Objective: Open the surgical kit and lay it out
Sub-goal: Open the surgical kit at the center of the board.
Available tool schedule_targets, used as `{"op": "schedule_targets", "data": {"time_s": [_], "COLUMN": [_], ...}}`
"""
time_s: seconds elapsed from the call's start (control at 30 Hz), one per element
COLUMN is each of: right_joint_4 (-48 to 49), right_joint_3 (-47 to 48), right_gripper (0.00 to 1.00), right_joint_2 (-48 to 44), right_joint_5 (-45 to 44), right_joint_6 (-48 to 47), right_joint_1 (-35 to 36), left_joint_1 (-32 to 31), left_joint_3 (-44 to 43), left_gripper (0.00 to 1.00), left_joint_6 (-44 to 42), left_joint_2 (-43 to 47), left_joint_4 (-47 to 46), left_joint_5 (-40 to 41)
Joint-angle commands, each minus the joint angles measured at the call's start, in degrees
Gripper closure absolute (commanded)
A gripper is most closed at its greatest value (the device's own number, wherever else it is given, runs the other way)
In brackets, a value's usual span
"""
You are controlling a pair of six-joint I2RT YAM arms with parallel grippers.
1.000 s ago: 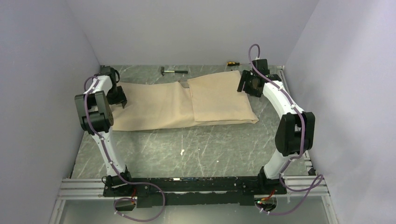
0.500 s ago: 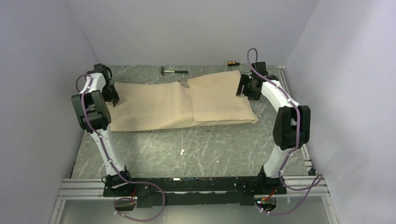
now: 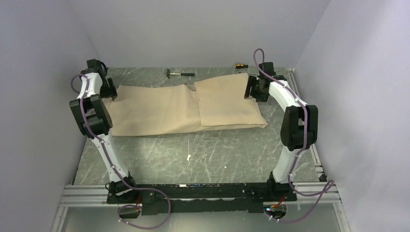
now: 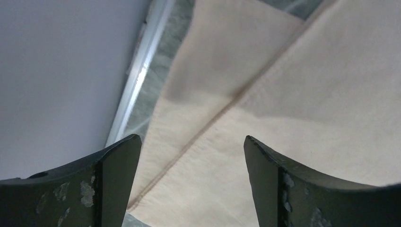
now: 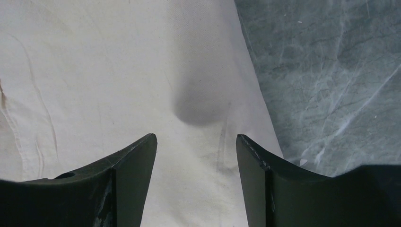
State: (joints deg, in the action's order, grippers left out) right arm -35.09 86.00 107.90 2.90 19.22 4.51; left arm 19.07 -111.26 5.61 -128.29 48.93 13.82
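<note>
Grey worktop (image 3: 208,150) bears the half-unfolded wrap cloth (image 3: 159,108), with the left end effector (image 4: 191,142) and right end effector (image 5: 196,139) open and empty over its ends, so the next move likely needs a pinch on the folded right flap.

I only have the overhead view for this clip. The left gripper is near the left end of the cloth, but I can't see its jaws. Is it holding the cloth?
Observer: No. The left wrist view shows the left gripper open with nothing between its jaws. The cloth lies below it.
Operator: Which part of the cloth is under it?
Observer: A folded edge runs diagonally there, close to the metal rail.
Operator: And the right side?
Observer: The right gripper is also open and empty. It is above the cloth's right edge, with bare table beside it.
</note>
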Motion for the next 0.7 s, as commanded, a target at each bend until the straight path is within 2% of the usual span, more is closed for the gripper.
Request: {"op": "schedule_targets", "data": {"time_s": [0.0,0.27,0.33,0.47,0.67], "right_joint_4": [-1.16,-1.47,-1.63,-1.73,-1.91], "right_joint_3": [2.81,3.65,4.23,4.38,4.53], "right_gripper": [0.34,0.31,0.31,0.32,0.33], "right_joint_2": [-0.62,1.39,2.11,2.91,3.41], "right_joint_5": [-2.45,-6.41,-6.09,-5.77,-7.29], "right_joint_6": [-0.7,-0.18,-0.45,-0.17,0.37], "right_joint_1": [-0.34,-0.35,-0.33,-0.36,-0.32], "left_joint_1": [2.35,3.23,3.38,3.6,5.07], "left_joint_3": [-3.73,-4.8,-5.61,-7.26,-4.86], "left_gripper": [0.16,0.15,0.2,0.38,0.44], "left_joint_6": [0.65,2.03,2.13,2.23,5.77], "left_joint_2": [-1.82,-5.67,-6.71,-9.04,-8.95], "left_joint_4": [-3.28,-3.54,-3.25,-2.37,-1.18], "left_joint_5": [-3.83,-6.57,-5.53,-4.25,-5.37]}}
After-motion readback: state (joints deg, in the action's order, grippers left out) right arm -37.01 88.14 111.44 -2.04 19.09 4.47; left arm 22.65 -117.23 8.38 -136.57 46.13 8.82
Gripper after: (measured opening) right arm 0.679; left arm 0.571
